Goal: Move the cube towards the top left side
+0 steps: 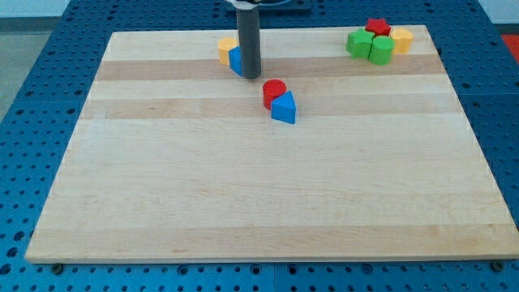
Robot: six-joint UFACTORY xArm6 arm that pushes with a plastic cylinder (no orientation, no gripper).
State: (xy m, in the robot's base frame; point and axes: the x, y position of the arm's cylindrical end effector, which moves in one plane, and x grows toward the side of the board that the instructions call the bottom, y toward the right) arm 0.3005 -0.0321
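A blue cube (pixel 235 60) sits near the view's top, left of centre, touching a yellow block (pixel 226 49) on its upper left. My tip (pixel 250 76) is at the lower end of the dark rod, right against the cube's right side and partly hiding it. A red cylinder (pixel 274 91) and a blue triangular block (pixel 285 108) touch each other just below and right of the tip.
At the view's top right stand a red star (pixel 376 27), two green blocks (pixel 359 42) (pixel 381 49) and a yellow block (pixel 401 39), bunched together. The wooden board (pixel 243 203) lies on a blue perforated table.
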